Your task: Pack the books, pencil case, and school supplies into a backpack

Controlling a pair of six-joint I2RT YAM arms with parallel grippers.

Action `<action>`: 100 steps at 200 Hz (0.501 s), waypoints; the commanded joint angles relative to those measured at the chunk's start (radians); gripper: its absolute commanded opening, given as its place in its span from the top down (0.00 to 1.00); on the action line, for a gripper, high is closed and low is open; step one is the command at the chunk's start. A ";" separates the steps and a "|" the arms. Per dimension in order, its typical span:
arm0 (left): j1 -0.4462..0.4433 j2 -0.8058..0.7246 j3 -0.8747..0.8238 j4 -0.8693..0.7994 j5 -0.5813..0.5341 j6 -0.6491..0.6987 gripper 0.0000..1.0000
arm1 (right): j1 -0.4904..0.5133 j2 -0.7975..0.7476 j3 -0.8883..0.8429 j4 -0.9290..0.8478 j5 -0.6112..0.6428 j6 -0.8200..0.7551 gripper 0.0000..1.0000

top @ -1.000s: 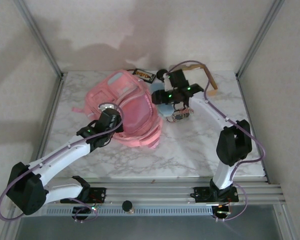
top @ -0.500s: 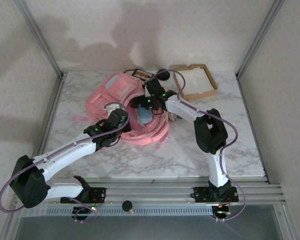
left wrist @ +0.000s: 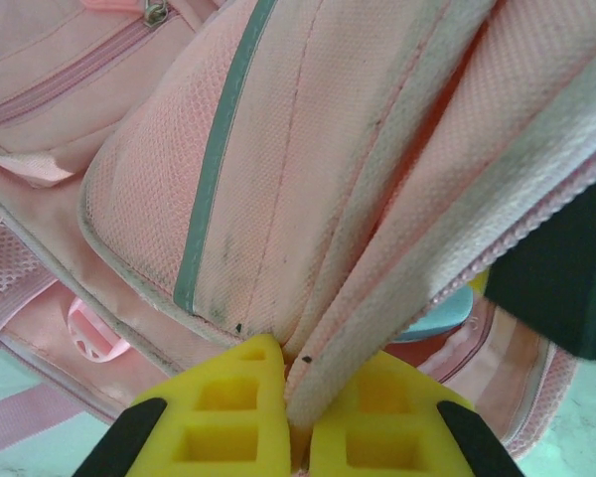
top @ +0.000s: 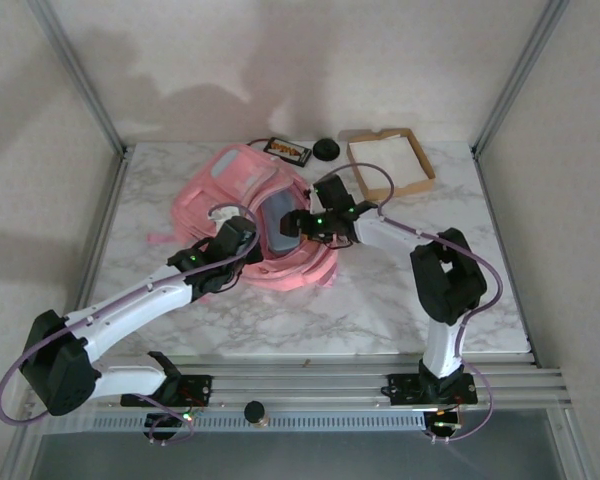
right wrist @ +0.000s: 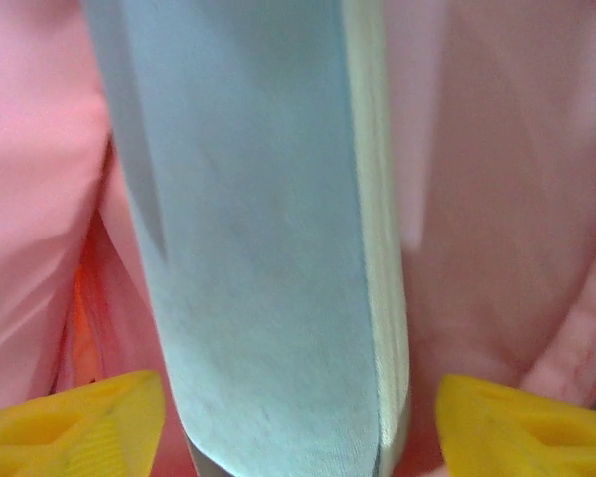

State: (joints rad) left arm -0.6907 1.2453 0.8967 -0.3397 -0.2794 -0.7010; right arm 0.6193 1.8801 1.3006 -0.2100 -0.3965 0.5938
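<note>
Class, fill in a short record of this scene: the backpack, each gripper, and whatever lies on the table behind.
Backpack: pink, lying on the marble table, main opening apart
Left gripper: shut on the edge of the opening
Right gripper: in the opening, fingers either side of a pale blue flat thing; grip unclear
Behind: dark book, black round thing, cardboard tray
</note>
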 commanded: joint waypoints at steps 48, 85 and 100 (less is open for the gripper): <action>-0.051 0.013 0.040 0.108 0.052 -0.054 1.00 | 0.070 0.184 0.186 0.217 -0.219 0.130 0.48; -0.061 0.017 0.036 0.109 0.049 -0.083 1.00 | 0.098 0.224 0.220 0.364 -0.235 0.197 0.45; -0.059 0.021 0.051 0.072 0.034 -0.059 1.00 | 0.080 0.136 0.110 0.368 -0.196 0.189 0.37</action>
State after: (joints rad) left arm -0.7212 1.2671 0.8970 -0.3065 -0.2924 -0.7307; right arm 0.6983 2.1178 1.4899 0.0093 -0.5827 0.7616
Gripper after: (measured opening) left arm 0.056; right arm 0.591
